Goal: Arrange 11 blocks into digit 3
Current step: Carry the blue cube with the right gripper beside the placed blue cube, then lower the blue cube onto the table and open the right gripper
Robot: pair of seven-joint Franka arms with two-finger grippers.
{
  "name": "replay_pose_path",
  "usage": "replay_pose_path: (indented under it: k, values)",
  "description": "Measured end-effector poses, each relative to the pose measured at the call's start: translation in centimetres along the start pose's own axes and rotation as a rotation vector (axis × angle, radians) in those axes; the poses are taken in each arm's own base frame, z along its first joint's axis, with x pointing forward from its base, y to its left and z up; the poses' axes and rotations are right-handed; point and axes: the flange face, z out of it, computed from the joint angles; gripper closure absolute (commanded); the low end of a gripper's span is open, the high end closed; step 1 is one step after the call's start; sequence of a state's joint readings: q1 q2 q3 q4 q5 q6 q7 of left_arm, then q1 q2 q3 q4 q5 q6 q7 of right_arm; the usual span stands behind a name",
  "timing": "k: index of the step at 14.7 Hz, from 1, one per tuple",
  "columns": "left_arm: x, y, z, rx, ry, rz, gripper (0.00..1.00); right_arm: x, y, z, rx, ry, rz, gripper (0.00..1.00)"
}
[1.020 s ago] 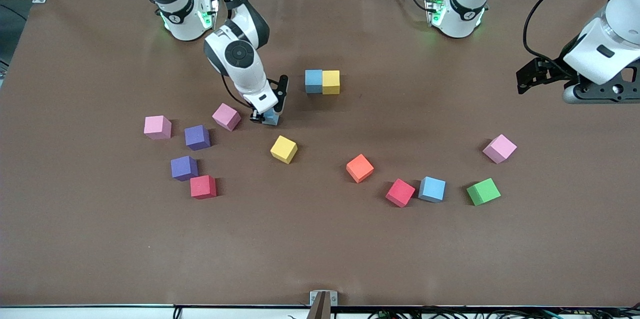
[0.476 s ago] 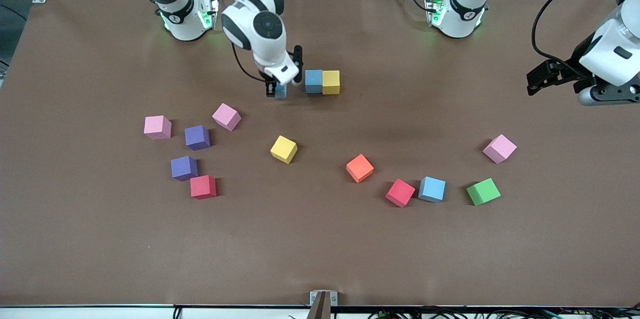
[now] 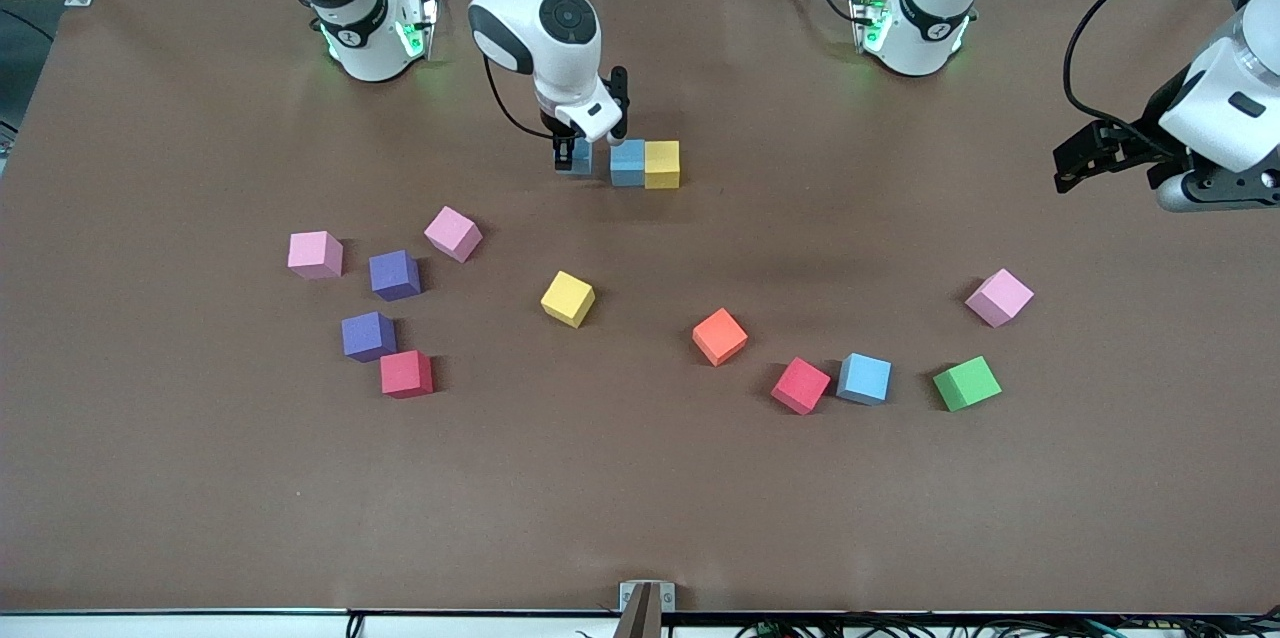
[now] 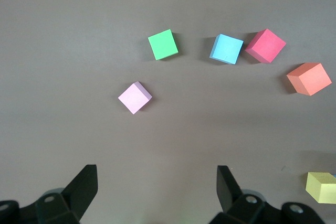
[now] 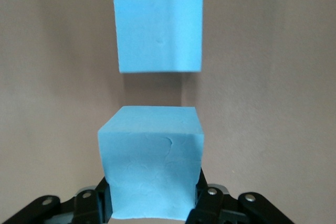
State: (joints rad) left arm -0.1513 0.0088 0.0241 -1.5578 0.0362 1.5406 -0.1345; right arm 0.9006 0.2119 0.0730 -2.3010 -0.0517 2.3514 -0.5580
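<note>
Front view has the right gripper (image 3: pixel 578 156) clamped on a light blue cube (image 3: pixel 580 158), just beside the light blue block (image 3: pixel 627 162) that sits touching a yellow block (image 3: pixel 662 164), a small gap between them. Right wrist view shows that held cube (image 5: pixel 151 161) lined up with the pair.

Everything else is scattered nearer the camera: yellow cube (image 3: pixel 568 298), orange cube (image 3: pixel 720 336), a red cube (image 3: pixel 801 385) next to another light blue cube (image 3: pixel 865 378), green cube (image 3: pixel 967 383), two purple cubes (image 3: pixel 394 274) (image 3: pixel 368 336), second red cube (image 3: pixel 406 373), plus three pink cubes (image 3: pixel 453 233).

Left gripper (image 3: pixel 1085 156) hangs spread wide over the left arm's end of the table (image 3: pixel 200 498), waiting.
</note>
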Motion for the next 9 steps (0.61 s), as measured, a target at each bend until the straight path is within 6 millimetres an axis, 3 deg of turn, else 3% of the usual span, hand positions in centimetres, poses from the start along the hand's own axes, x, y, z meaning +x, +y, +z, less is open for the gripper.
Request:
replay_pose_path:
  k: [9]
  values:
    - [0.0, 0.0, 0.0, 0.000, 0.001, 0.000, 0.00, 1.4, -0.2, 3.1, -0.013, 0.033, -0.001, 0.73]
